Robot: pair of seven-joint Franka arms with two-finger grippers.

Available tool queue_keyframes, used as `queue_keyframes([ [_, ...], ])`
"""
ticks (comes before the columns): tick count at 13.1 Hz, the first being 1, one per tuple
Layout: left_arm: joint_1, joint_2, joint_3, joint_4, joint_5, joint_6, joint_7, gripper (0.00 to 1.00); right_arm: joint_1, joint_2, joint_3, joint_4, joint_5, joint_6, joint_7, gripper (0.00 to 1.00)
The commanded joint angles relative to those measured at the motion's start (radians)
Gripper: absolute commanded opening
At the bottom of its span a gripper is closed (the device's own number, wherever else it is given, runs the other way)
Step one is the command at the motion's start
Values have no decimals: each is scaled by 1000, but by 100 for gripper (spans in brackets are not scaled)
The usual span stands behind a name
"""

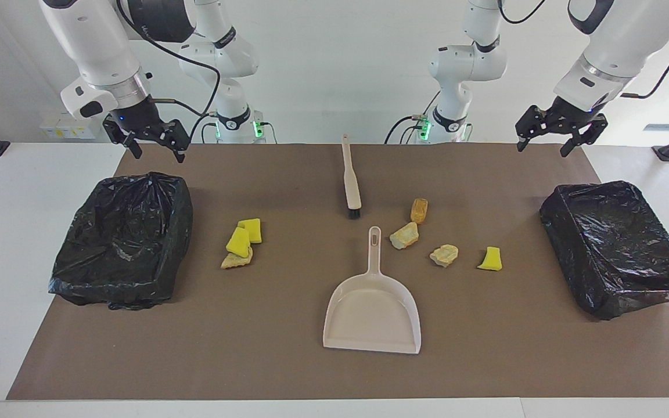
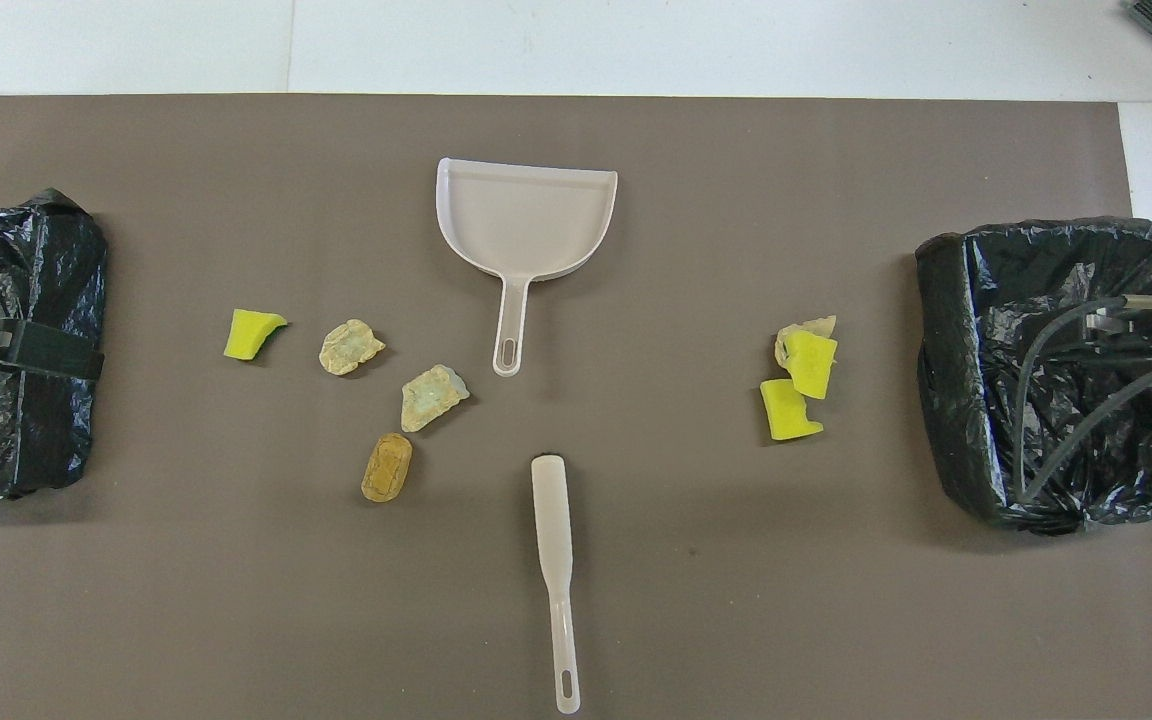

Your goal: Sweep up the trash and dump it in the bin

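Both arms wait, up over the mat's (image 1: 288, 371) two ends, by the bins. The left gripper (image 1: 545, 138) and right gripper (image 1: 155, 148) are wide open and hold nothing. The brush (image 1: 350, 177) lies nearest. Next comes the trash (image 1: 404, 235), mid-mat in two bunches. The dustpan (image 1: 372, 313) lies farthest. A bin (image 1: 122, 244) sits at each end.

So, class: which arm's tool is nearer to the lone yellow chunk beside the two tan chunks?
Left. The left tool hangs above the mat's edge at that end, beside the bin near the yellow chunk. The right tool hangs at the table's other end.
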Motion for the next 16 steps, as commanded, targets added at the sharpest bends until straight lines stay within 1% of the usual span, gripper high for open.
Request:
queue_keyframes([
  [1, -16, -21, 3, -51, -14, 32, 2, 100, -2, -10, -4, -12, -8, 18, -27, 100],
  [3, -20, -27, -1, -82, -14, 64, 0, 100, -2, -10, -4, -12, -8, 18, -25, 100],
  [4, -48, -34, 1, -107, -14, 92, -1, 100, -2, -10, -3, -12, -8, 18, -25, 100],
  [6, -59, -38, -1, -148, -16, 132, -1, 100, -2, -10, -3, -14, -8, 18, -25, 100],
  [8, -95, -43, 1, -188, -22, 182, -8, 100, -2, -10, -4, -14, -6, 18, -27, 100],
  [12, -160, -44, -1, -245, -23, 228, -32, 100, -2, -10, -4, -12, -8, 18, -25, 100],
  [13, -193, -53, 1, -268, -23, 245, -40, 100, -2, -10, -4, -14, -8, 18, -28, 100],
  [14, -215, -58, 1, -298, -23, 267, -70, 100, -5, -10, -4, -14, -6, 18, -27, 100],
  [16, -293, -99, 1, -407, -23, 355, -145, 100, -5, -10, -4, -12, -8, 18, -27, 100],
])
